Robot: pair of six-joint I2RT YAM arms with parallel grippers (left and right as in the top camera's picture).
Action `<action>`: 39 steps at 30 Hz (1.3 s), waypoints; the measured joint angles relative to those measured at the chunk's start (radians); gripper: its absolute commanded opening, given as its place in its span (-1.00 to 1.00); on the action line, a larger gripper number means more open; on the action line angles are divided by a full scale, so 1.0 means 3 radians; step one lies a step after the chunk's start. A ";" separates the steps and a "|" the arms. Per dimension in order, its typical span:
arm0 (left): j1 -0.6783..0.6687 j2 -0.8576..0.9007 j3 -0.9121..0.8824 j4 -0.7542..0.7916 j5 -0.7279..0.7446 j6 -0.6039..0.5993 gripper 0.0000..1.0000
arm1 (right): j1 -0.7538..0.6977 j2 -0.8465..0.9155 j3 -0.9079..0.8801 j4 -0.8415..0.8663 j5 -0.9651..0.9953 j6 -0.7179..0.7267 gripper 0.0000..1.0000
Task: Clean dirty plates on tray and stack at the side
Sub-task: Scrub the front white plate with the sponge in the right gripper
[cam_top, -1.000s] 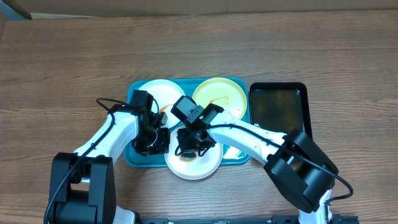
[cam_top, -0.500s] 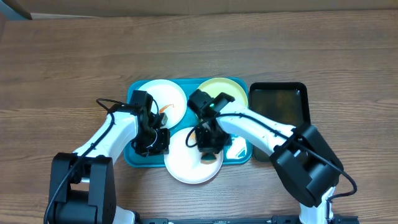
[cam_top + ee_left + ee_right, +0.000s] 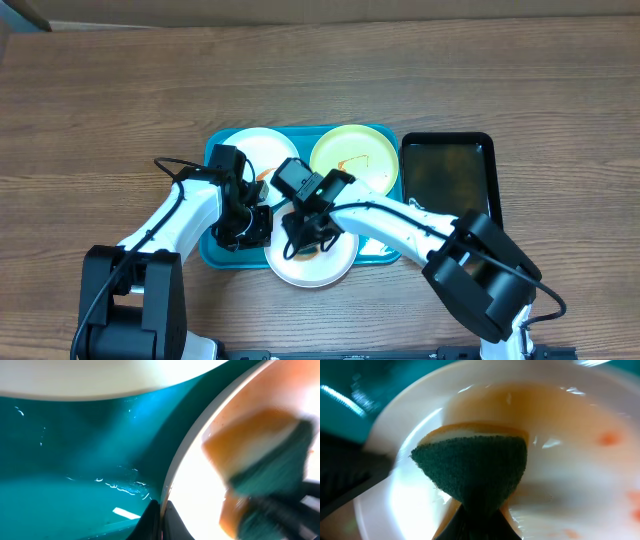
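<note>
A teal tray [image 3: 217,250] holds three plates. A white plate [image 3: 330,268] lies at the tray's front edge, a white plate with orange smears [image 3: 258,152] at the back left, a pale yellow plate with orange streaks [image 3: 352,152] at the back right. My left gripper [image 3: 258,228] is shut on the front plate's left rim [image 3: 175,480]. My right gripper [image 3: 303,240] is shut on a green-and-orange sponge [image 3: 477,467] and presses it on that plate's wet surface [image 3: 570,435], near its middle. The sponge also shows in the left wrist view [image 3: 265,455].
A black tray [image 3: 450,175] lies right of the teal tray. The wooden table [image 3: 100,110] surrounds both trays.
My right gripper swept the sponge right across the front plate, then back left to where it was a second ago. The left gripper has kept its hold on the rim.
</note>
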 measured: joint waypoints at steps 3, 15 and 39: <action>0.0000 0.0000 0.0000 -0.0004 0.0011 0.0000 -0.92 | -0.0259 0.0001 0.0013 -0.0184 0.0086 -0.0005 -0.83; -0.0032 0.0000 0.0004 -0.0014 0.0187 0.0001 -0.92 | -0.0591 0.0001 0.0050 -0.1124 0.0041 -0.0334 -0.80; 0.0001 0.0000 0.0014 -0.0064 0.0043 -0.0024 -0.92 | -0.0820 -0.0703 0.0036 -0.0669 0.0046 -0.0060 -0.92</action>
